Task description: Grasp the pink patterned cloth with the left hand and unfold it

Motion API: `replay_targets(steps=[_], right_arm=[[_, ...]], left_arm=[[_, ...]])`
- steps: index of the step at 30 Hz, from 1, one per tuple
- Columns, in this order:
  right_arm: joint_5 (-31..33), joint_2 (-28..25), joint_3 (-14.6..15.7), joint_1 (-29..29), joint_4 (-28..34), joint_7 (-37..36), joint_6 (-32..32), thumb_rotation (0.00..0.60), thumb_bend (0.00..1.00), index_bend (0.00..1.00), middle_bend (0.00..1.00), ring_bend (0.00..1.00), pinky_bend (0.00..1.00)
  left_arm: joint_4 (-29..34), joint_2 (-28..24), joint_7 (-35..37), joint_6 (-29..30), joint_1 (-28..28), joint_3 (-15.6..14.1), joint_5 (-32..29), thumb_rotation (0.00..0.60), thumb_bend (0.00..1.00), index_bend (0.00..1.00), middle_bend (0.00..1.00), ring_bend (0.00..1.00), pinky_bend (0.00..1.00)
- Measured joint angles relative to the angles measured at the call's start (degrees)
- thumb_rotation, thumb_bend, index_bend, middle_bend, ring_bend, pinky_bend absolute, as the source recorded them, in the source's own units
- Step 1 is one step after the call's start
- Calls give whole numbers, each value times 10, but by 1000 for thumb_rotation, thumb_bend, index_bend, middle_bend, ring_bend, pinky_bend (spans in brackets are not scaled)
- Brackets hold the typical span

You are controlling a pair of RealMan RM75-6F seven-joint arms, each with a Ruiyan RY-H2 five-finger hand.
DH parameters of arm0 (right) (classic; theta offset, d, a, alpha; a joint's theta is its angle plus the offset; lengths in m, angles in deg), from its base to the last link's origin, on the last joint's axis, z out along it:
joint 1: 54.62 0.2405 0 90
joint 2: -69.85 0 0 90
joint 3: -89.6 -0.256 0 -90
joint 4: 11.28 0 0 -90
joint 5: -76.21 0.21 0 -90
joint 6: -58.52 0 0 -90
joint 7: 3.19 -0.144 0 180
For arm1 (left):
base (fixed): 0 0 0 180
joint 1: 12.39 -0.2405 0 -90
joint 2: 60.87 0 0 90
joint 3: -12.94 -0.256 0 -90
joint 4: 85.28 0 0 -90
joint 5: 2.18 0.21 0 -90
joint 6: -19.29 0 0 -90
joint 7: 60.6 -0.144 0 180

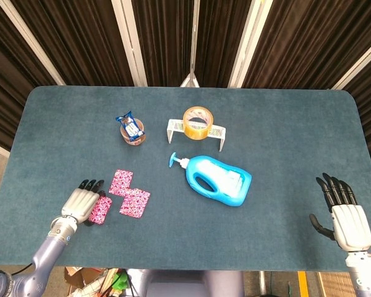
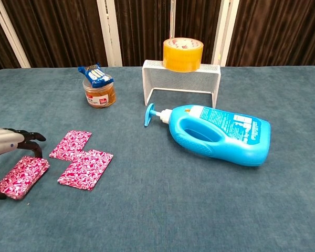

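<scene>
The pink patterned cloth shows as three patches. Two of them [image 2: 85, 168] lie flat on the table, touching at a corner, also seen from the head view as pink patches [image 1: 135, 203]. The third patch [image 2: 22, 177] sits further left, apart from them, between the fingers and thumb of my left hand [image 2: 10, 143]. In the head view my left hand [image 1: 80, 202] covers that patch's left side [image 1: 100, 210] near the table's front left. My right hand [image 1: 347, 216] is at the front right with fingers spread, holding nothing.
A blue detergent bottle [image 2: 216, 133] lies on its side mid-table. Behind it a white wire rack [image 2: 181, 76] carries a tape roll [image 2: 182, 53]. A small jar with a blue packet on top [image 2: 98, 92] stands behind the cloth.
</scene>
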Motion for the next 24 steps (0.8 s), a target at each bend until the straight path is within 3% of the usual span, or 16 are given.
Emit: replay_targets(steps=[7, 13, 18, 24], right_arm=[[-1, 0, 0, 0, 0, 0, 0, 600, 363, 0, 0, 0, 87], [-1, 0, 0, 0, -1, 3, 0, 600, 363, 0, 0, 0, 87], [0, 0, 0, 0, -3, 5, 0, 600, 363, 0, 0, 0, 87], [0, 2, -2, 0, -6, 12, 5, 600, 363, 0, 0, 0, 87]], left_arm=[[28, -17, -22, -7, 2, 3, -30, 600, 153, 10, 0, 0, 0], [62, -43, -4, 11, -6, 11, -13, 600, 153, 0, 0, 0, 0], [89, -71, 44, 56, -35, 15, 47, 600, 153, 0, 0, 0, 0], [75, -100, 97, 178, -107, -8, 187, 600, 153, 0, 0, 0, 0]])
